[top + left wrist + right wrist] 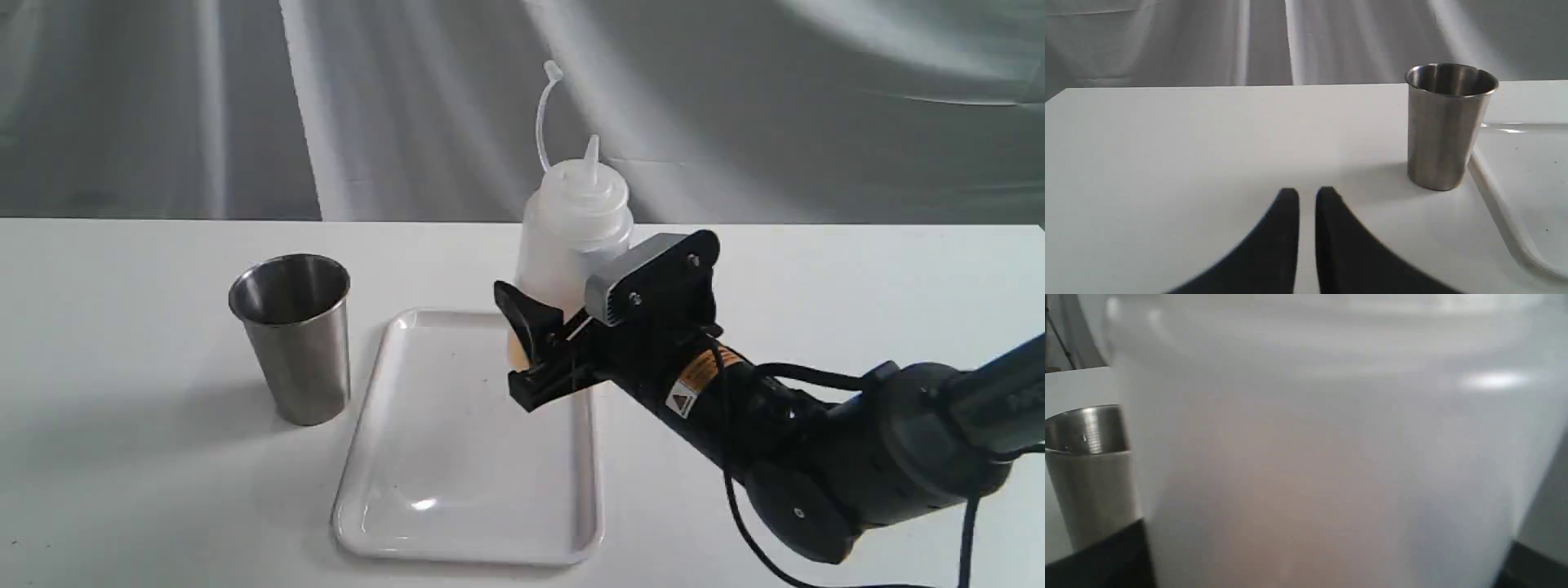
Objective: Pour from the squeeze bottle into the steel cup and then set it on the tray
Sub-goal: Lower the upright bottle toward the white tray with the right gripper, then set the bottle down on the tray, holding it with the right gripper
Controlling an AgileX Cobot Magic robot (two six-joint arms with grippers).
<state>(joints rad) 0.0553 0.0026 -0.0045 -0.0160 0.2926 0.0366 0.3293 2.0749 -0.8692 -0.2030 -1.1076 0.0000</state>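
Bottle fills my right wrist view: upright, nozzle up, right gripper clamped low on its body, probably so I can set it down on the tray. It's at the tray's far right corner; lifted or standing, can't tell. Cup stands on the desk just left of tray. Left gripper nearly closed, empty.

Base of squeeze bottle behind R arm, body blurry in wrist cam; tray cropped, L cam.
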